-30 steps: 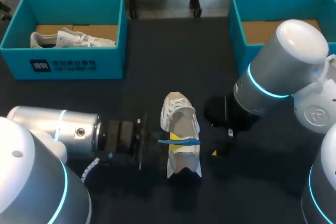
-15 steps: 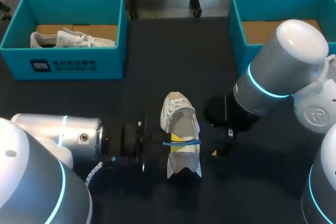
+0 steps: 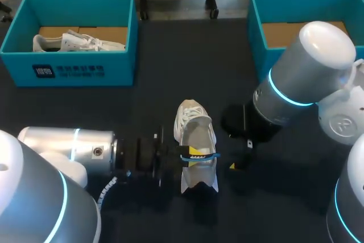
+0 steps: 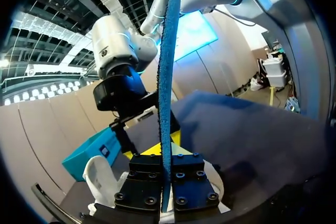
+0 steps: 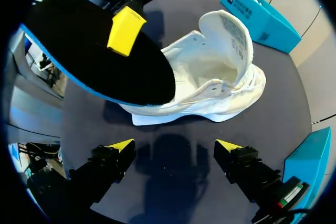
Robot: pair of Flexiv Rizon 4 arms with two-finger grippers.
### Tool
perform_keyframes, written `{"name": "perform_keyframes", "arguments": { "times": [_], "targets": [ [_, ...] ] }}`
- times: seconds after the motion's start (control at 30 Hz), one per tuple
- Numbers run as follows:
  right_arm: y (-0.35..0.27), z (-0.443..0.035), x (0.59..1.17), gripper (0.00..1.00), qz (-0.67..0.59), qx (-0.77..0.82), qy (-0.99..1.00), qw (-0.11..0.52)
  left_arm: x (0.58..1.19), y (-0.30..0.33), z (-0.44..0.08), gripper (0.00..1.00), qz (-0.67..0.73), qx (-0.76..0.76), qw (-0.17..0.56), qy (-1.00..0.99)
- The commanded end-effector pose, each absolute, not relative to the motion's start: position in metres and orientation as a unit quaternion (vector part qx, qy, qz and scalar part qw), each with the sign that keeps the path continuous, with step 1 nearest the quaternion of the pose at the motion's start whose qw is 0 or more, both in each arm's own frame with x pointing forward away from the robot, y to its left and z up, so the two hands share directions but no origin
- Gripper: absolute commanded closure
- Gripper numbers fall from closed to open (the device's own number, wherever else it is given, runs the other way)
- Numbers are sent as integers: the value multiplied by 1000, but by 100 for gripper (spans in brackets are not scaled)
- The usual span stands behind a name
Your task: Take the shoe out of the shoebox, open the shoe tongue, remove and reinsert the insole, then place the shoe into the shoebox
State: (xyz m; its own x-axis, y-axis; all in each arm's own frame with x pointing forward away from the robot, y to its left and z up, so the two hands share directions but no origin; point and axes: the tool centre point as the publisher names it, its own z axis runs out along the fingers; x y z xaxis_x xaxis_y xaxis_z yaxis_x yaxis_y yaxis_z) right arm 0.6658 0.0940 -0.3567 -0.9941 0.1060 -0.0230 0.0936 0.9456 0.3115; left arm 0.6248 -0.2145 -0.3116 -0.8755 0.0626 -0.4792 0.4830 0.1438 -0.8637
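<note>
The left gripper has its jaws pressed onto the insole, pinching the thin blue-edged sheet from both faces; in the left wrist view it stands edge-on and runs out ahead of the fingers. In the right wrist view the dark face of the insole hangs over the heel half of the shoe, apparently clear of the opening rather than seated in it, which fits the remove-and-reinsert step. The flat grip probably keeps the sheet stiff enough to steer toward the opening. The right gripper has its jaws spread wide and holds nothing. It sits low over the table, just beside the shoe's sole, probably ready to steady the shoe. The shoe stands on its sole in the middle of the table, out of both boxes, with its opening and raised tongue facing the right wrist camera. The left shoebox at the far left holds a second white shoe. The right shoebox at the far right shows only its cardboard floor. Compared with one second earlier, the left arm has advanced toward the shoe, carrying the insole further over it. The sheet has also turned, so the head view now shows a dark face where only a thin blue edge showed. The right arm and the shoe appear unchanged.
</note>
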Motion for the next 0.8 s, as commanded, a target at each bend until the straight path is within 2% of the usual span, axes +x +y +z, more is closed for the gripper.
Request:
{"name": "perform_keyframes", "arguments": {
  "times": [0.03,0.8],
  "targets": [
    [94,-358,665,0,158,51,986,21,630,-221,-318,100,-627,189,170,737],
    [94,-358,665,0,158,51,986,21,654,-229,-344,100,-577,214,230,754]
  ]
}}
